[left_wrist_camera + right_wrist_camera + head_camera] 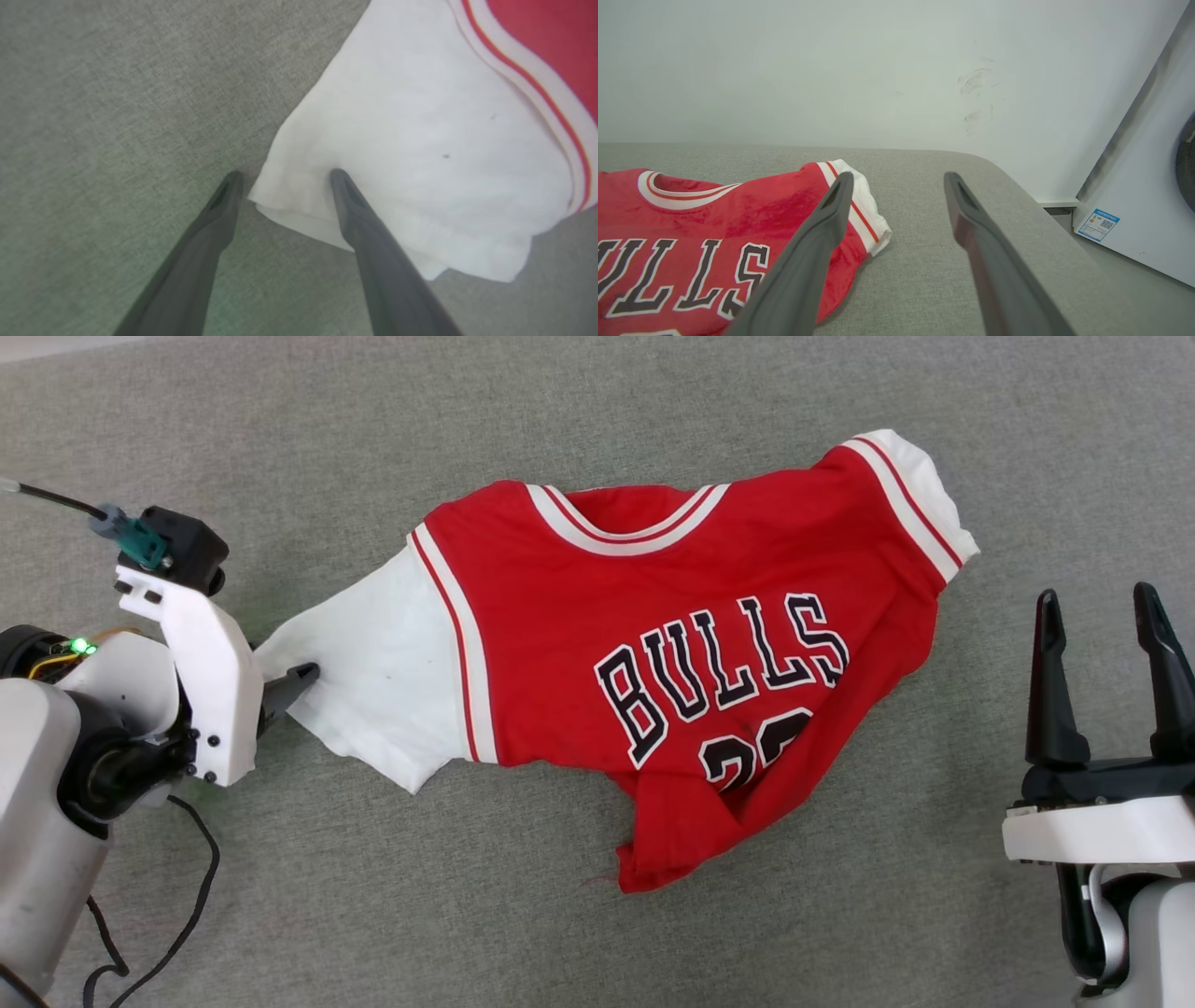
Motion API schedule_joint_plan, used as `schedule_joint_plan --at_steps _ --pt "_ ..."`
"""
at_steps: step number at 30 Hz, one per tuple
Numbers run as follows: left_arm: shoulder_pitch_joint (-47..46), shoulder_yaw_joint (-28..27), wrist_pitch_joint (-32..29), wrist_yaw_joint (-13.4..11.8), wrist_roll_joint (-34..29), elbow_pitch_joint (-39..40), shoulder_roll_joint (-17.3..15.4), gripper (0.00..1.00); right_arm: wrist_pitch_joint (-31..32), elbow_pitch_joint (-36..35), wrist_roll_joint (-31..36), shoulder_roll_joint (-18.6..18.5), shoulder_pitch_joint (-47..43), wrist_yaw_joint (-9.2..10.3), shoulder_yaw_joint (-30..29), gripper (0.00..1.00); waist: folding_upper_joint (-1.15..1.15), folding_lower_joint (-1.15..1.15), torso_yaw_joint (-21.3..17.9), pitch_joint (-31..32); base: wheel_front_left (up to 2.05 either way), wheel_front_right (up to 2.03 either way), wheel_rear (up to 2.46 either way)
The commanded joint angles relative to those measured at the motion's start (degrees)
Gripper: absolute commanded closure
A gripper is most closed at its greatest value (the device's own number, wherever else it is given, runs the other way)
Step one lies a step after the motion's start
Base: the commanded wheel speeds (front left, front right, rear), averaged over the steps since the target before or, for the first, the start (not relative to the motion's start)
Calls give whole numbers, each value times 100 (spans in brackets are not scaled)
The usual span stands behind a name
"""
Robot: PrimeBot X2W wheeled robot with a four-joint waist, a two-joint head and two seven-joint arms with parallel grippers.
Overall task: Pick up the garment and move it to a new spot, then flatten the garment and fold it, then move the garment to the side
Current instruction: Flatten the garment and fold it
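Jersey (pixel 691 644): red, short white sleeves, red-white striped trim, black white-outlined "BULLS" above a partly covered number. Lies front up on grey fabric surface (pixel 560 411), collar toward the far edge. Rumpled; lower part bunched and folded over the number. Left sleeve (pixel 383 681) spread out flat.

Left tool (pixel 286 175) spread wide, low; right tool (pixel 1097 595) spread, pointing forward.
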State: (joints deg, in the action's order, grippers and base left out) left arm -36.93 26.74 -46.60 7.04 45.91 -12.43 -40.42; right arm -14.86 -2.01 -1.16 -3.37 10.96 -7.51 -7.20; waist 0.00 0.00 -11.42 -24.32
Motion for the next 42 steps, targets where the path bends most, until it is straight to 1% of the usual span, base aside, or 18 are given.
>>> schedule_joint_plan --at_steps 1,4,9,14,17,18,20,24,27,31,34,37,40,42 --pt "284 169 -131 -9 62 -165 52 100 -23 38 50 34 43 3 9 0 0 0 11 -17 0 0 0" --pt "331 93 30 -24 120 -176 107 100 -27 105 117 41 62 4 46 0 0 0 40 19 0 0 0" --pt "438 -109 481 -77 81 -190 22 100 -30 199 192 46 26 4 50 0 0 0 143 243 0 0 0" --pt "719 -274 946 -118 -101 -255 -321 100 60 268 244 47 -43 4 31 0 0 0 282 544 0 0 0" --pt "926 -448 1243 -124 -41 -273 -499 100 168 331 261 46 -99 4 46 0 0 0 384 711 0 0 0" --pt "926 -448 1243 -124 -41 -273 -499 100 168 331 261 46 -99 4 46 0 0 0 384 711 0 0 0" --pt "1047 -553 1477 -130 -82 -274 -619 100 220 363 266 41 -135 3 73 0 0 0 455 796 0 0 0" --pt "1196 -640 1980 -175 -285 -187 -713 100 319 443 285 31 -190 4 85 0 0 0 591 954 0 0 0" --pt "1301 -697 2381 -247 -362 26 -610 100 399 489 274 1 -251 4 59 0 0 0 692 1065 0 0 0" --pt "1462 -742 2717 -385 -442 560 -518 100 635 516 190 -106 -306 3 94 0 0 0 831 1166 0 0 0" --pt "1661 -777 2942 -552 -506 1092 -450 100 1013 441 53 -314 -257 3 227 0 0 0 946 1173 0 0 0" --pt "1822 -827 3173 -628 -554 1593 -433 100 1670 271 -245 -715 -45 3 544 0 0 0 1087 1098 0 0 0" --pt "1958 -814 3303 -734 -639 2097 -390 100 2684 91 -693 -1267 232 4 887 0 0 0 1264 971 0 0 0" --pt "2009 -769 3357 -793 -720 2434 -367 100 3508 -68 -1097 -1668 553 3 1106 0 0 0 1405 847 0 0 0"
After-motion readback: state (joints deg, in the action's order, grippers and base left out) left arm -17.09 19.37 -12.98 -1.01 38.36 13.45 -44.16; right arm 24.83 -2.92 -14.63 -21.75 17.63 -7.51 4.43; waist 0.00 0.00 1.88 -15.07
